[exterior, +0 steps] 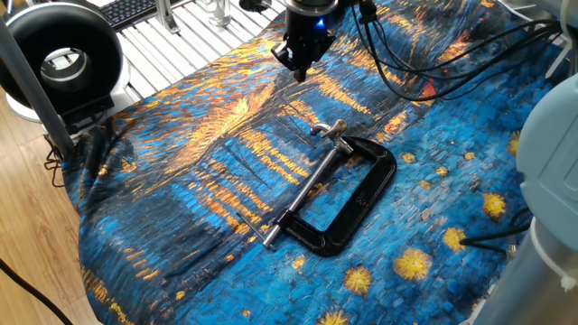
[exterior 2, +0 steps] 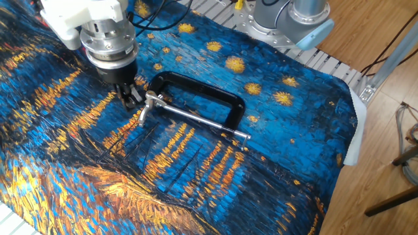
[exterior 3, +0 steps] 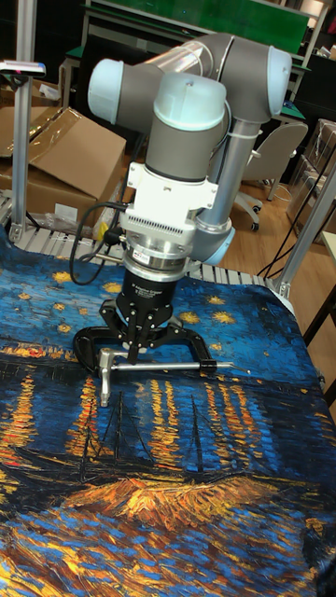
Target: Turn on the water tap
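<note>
The water tap is a small silver piece at the end opposite the T-bar handle (exterior: 330, 130) (exterior 2: 146, 108) (exterior 3: 104, 376) of a black C-clamp (exterior: 363, 193) (exterior 2: 199, 87) that lies flat on the painted cloth. My gripper (exterior: 300, 72) (exterior 2: 130, 98) (exterior 3: 138, 352) hangs above the cloth just beside the tap end of the clamp, pointing down. Its fingers are shut together with nothing between them. It does not touch the tap.
A blue and orange painted cloth (exterior: 199, 162) covers the table. A black round device (exterior: 63, 59) stands at the left corner on the slatted tabletop. Cables (exterior: 424, 63) trail from the arm over the far side. The robot base (exterior 2: 287, 19) sits at the table's edge.
</note>
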